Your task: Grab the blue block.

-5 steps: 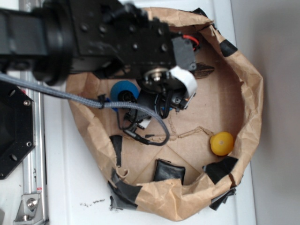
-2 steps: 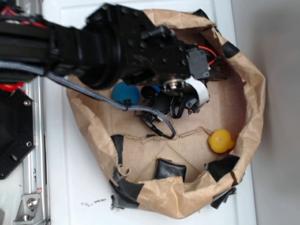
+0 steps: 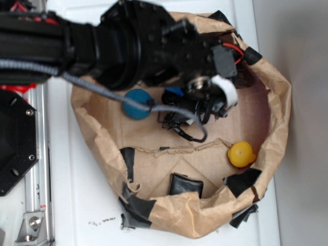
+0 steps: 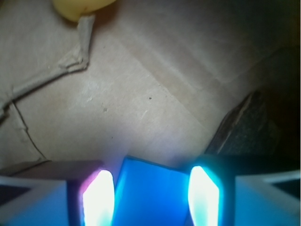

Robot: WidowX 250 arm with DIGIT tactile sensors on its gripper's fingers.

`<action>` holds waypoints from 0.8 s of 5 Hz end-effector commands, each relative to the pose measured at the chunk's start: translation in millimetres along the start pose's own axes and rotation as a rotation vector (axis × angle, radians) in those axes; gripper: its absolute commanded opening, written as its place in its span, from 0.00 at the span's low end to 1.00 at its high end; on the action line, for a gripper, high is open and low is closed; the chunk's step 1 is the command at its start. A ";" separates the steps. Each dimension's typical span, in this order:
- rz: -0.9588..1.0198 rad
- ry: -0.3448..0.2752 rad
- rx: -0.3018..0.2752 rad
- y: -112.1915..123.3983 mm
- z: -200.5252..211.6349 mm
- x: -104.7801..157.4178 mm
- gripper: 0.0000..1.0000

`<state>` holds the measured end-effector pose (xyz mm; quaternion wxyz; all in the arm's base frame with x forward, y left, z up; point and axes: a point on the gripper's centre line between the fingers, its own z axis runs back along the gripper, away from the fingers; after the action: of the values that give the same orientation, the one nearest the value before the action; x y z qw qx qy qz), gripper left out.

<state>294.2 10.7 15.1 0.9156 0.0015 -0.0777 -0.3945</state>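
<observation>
A WidowX 250 arm of matte black segmented housings (image 3: pixel 128 46) dotted with small recessed screws. A grey braided cable (image 3: pixel 92 84) runs along the body and loops into thinner black wires beneath the wrist. Short red wires (image 3: pixel 233 48) show at the far right joint, beside a white plastic band (image 3: pixel 228 89) and a round silver hub (image 3: pixel 197 84). In the wrist view the claw (image 4: pixel 150 195) shows two pale fingers (image 4: pixel 98 197) glowing blue-white.

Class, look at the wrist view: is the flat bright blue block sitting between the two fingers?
Yes, the flat bright blue block lies in the gap between the two glowing fingers, above the brown paper floor.
</observation>
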 end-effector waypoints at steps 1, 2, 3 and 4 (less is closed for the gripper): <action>0.041 -0.020 -0.207 -48.2 17.0 10.2 0.00; 0.056 -0.054 -0.215 -60.5 28.3 15.0 0.00; 0.099 -0.065 -0.183 -57.2 27.3 15.2 0.00; 0.128 -0.049 -0.141 -52.9 21.1 15.1 0.00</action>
<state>261.0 -25.1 27.9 0.9377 -0.0823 -0.0606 -0.3320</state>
